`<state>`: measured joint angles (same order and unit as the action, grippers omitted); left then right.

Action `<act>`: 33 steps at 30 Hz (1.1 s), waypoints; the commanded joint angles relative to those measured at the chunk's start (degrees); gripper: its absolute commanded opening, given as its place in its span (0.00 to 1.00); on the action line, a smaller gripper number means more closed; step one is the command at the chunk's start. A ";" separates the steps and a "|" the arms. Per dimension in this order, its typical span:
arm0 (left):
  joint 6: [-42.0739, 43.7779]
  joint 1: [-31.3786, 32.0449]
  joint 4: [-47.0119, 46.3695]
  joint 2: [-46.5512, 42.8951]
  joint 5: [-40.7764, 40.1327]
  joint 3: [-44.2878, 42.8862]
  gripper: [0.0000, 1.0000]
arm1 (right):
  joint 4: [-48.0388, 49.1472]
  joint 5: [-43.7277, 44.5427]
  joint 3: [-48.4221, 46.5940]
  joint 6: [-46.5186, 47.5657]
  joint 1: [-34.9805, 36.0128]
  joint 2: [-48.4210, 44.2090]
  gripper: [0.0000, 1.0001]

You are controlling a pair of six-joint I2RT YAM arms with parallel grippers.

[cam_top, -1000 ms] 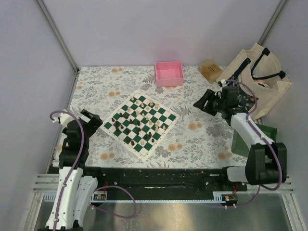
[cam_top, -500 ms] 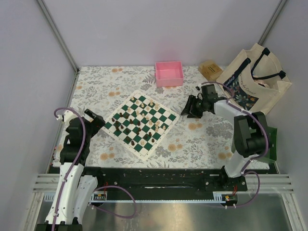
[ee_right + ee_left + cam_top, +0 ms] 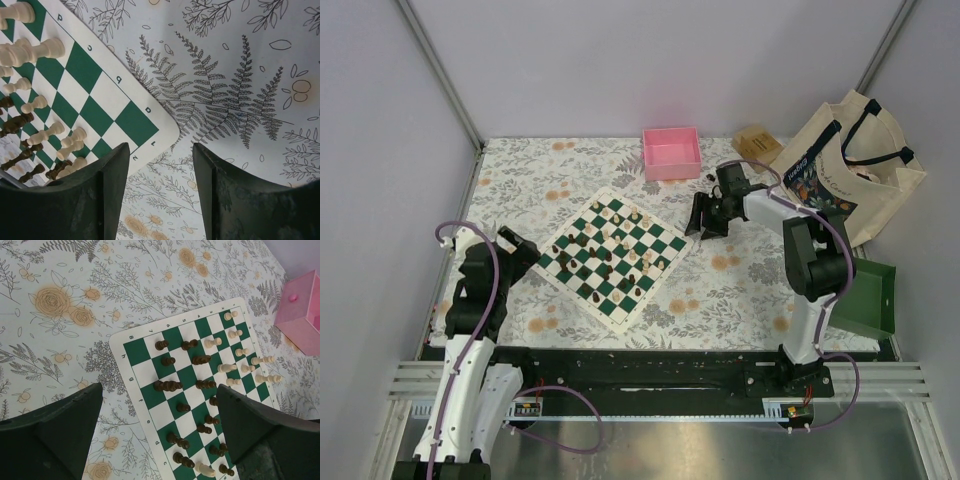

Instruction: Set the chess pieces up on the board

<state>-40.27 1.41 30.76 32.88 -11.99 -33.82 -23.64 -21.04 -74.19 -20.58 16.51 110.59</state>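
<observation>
Open, empty right claw [image 3: 160,146] hovers over a corner of the green-and-white checked board mat [image 3: 95,95]. Open left claw [image 3: 159,388] flanks the opposite corner, each likely positioned to reach the jumbled dark and cream chess pieces [image 3: 167,386] on it.

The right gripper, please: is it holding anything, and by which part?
Nothing: the right gripper has its fingers apart, only tablecloth between them, beside the board.

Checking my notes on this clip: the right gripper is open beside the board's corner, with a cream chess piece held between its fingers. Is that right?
Not quite. The right gripper is open beside the board's corner, but it holds nothing: the right wrist view shows only the board's edge and tablecloth between its fingers. The cream pieces there sit on the board.
</observation>
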 commanded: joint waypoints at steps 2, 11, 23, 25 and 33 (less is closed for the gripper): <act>1.16 -0.09 -2.46 0.51 1.35 -1.07 0.99 | -4.92 2.14 -4.81 2.82 1.68 3.05 0.61; 1.25 -0.09 -3.08 1.57 1.79 -0.54 0.99 | -7.83 0.91 -7.81 3.79 3.53 7.10 0.59; 1.60 -0.09 -3.43 2.45 2.14 -0.72 0.99 | -6.51 1.00 -6.93 3.18 4.49 7.89 0.44; 1.60 -0.09 -3.52 2.54 2.06 -0.89 0.99 | -6.33 1.26 -6.75 3.09 4.49 7.72 0.41; 2.30 -0.09 -3.52 3.85 2.23 -1.51 0.99 | -5.46 2.05 -5.35 3.09 4.49 6.84 0.20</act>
<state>-39.22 1.41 29.85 36.18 -10.46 -33.82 -29.76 -20.14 -80.60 -17.85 20.36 117.49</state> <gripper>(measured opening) 0.988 0.243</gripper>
